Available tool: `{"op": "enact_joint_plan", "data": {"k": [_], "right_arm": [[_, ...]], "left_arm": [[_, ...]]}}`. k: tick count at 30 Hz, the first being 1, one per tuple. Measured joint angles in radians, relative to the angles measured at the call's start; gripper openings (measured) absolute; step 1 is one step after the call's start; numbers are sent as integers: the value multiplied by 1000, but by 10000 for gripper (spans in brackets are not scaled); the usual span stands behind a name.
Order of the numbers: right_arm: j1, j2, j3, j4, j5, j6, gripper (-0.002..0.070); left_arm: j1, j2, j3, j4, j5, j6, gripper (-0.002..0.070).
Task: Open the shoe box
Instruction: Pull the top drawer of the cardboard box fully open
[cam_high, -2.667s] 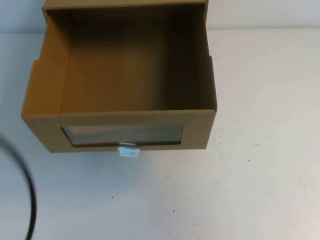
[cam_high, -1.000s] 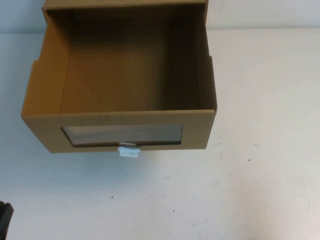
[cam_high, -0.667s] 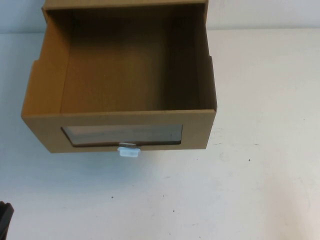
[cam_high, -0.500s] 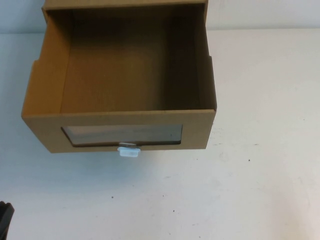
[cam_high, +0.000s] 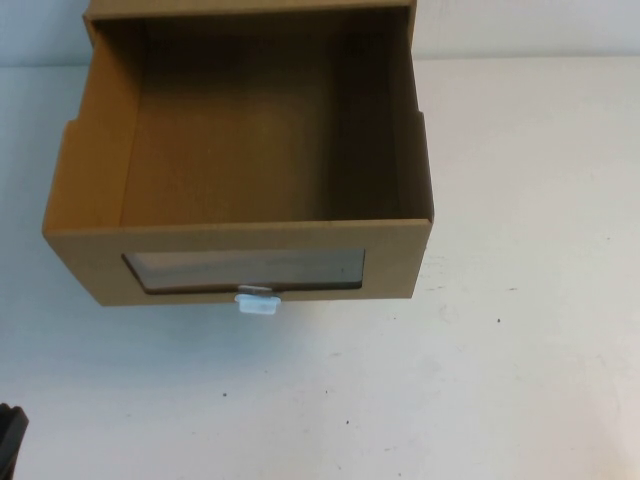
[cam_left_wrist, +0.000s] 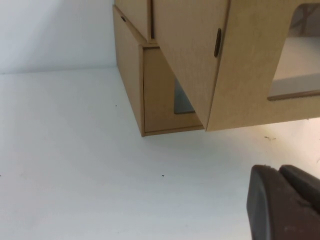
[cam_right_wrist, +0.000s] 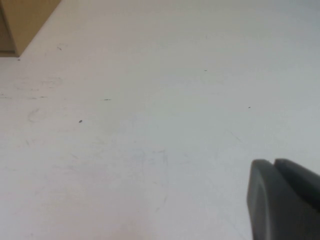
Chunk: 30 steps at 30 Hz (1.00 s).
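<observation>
Fingers pressed together on both sides: my left gripper (cam_left_wrist: 277, 171) sits low near the front corner of the shoe box (cam_left_wrist: 180, 60), my right gripper (cam_right_wrist: 274, 164) farther off over the white table (cam_high: 520, 300). Brown cardboard, the box stands at the table's far left-centre, its drawer (cam_high: 95, 160) slid out toward me, bare inside, a window (cam_high: 245, 268) and pale tab (cam_high: 257, 300) on front.

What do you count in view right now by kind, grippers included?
Shoe box, drawer pulled out: 1
White pull tab on the drawer front: 1
Grippers: 2, left gripper shut at the near left of the box, right gripper shut above the table, apart from the box
Total: 4
</observation>
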<state>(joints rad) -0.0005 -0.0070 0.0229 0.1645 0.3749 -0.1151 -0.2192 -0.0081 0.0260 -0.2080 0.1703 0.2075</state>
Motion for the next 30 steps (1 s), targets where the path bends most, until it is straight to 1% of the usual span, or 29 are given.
{"op": "enact_joint_plan", "data": {"k": [15, 17, 19, 20, 24, 26, 30], "right_arm": [[0, 0, 0, 0, 4, 0, -13], [0, 0, 0, 0, 4, 0, -13], [0, 0, 0, 0, 4, 0, -13], [0, 0, 0, 1, 4, 0, -13], [0, -2, 0, 1, 4, 0, -14], [0, -2, 0, 4, 6, 0, -14], [0, -2, 0, 4, 6, 0, -13]], "left_arm": [[0, 0, 0, 0, 0, 0, -5], [0, 0, 0, 13, 0, 19, -5], [0, 0, 0, 51, -7, 12, -5], [3, 0, 0, 79, -13, -15, -5], [73, -2, 0, 253, -28, -187, -5], [109, -4, 0, 285, 2, -232, -5], [123, -4, 0, 304, 119, -247, -5]]}}
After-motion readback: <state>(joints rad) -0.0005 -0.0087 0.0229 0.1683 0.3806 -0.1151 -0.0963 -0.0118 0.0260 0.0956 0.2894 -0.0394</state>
